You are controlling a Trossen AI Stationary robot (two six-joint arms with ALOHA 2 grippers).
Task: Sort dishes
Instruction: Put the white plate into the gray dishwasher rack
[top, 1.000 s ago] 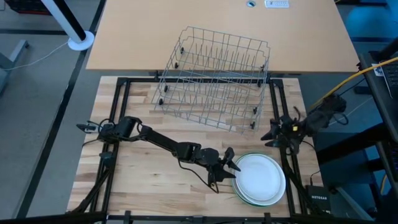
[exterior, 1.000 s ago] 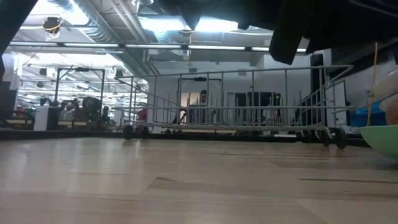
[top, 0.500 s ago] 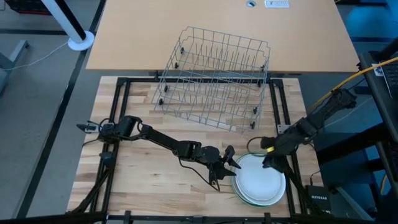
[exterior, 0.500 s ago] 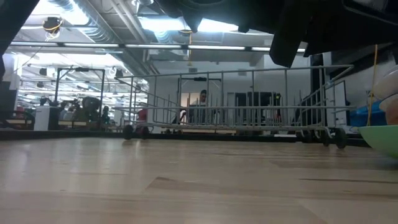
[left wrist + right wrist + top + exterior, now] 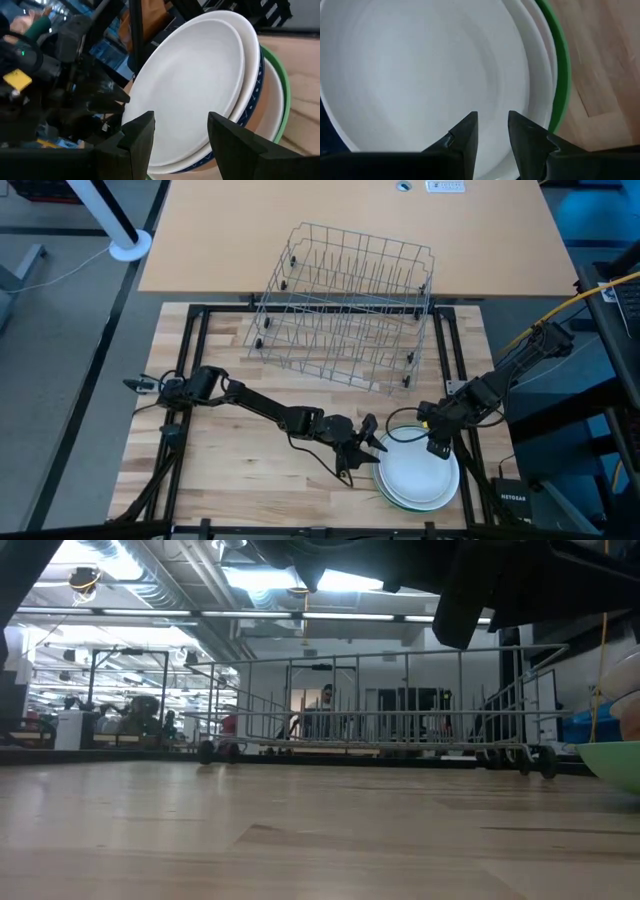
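Note:
The dishes form a stack (image 5: pixel 418 472) near the table's near right corner: a white plate (image 5: pixel 190 90) on top, a blue-rimmed white plate (image 5: pixel 252 95) under it, then a tan one (image 5: pixel 272 107) and a large green one (image 5: pixel 561 65) at the bottom. My left gripper (image 5: pixel 372 442) stands open at the stack's left rim, its fingers (image 5: pixel 137 135) apart with the rim just ahead of them. My right gripper (image 5: pixel 437 446) hangs over the stack's far right part and points steeply down. Its fingers (image 5: pixel 465 131) are a narrow gap apart over the top plate, with nothing between them.
A grey wire rack (image 5: pixel 345 305) stands askew at the table's far middle, partly on the tan board behind it, and also shows in the low view (image 5: pixel 380 710). A black frame (image 5: pixel 195 330) runs around the wooden tabletop. Bare wood lies left of the stack.
My right gripper has swung in from the table's right edge toward the near edge and down over the plate stack, tipping from nearly level to pointing steeply down. The stack has kept its place.

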